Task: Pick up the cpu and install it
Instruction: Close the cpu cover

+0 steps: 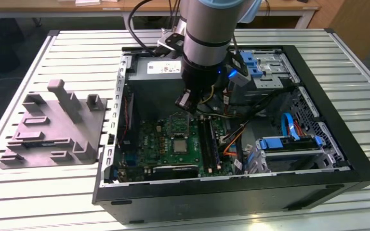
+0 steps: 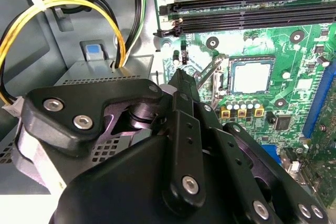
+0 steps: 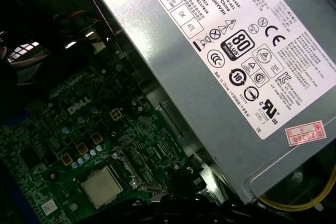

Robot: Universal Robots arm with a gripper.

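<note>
From the exterior view I have the arm reaching down into the open computer case (image 1: 358, 168), which lies on its side on a slatted table (image 1: 75, 53); the gripper (image 1: 186, 107) hangs over the green motherboard (image 1: 165, 144), just above the socket area, and the cpu (image 1: 180, 146) sits flat in its socket near the middle of the board, apart from the gripper. Off to the exterior view's left, a grey moulded tray (image 1: 50, 130) with upright posts stands on the table beside the case. In the second wrist view I look past the black linkage of the gripper (image 2: 181, 77), and its fingers look drawn together to a narrow tip with nothing between them (the very ends are partly hidden by the linkage, so I say this with some caution). Beyond that tip the cpu (image 2: 251, 76) lies square in its metal-framed socket, with memory slots (image 2: 247, 9) running along one side and yellow cables (image 2: 63, 14) looping beside the power supply. In the first wrist view the power supply (image 3: 231, 77) fills one side, and the cpu (image 3: 102, 187) rests seated on the board beside it.
</note>
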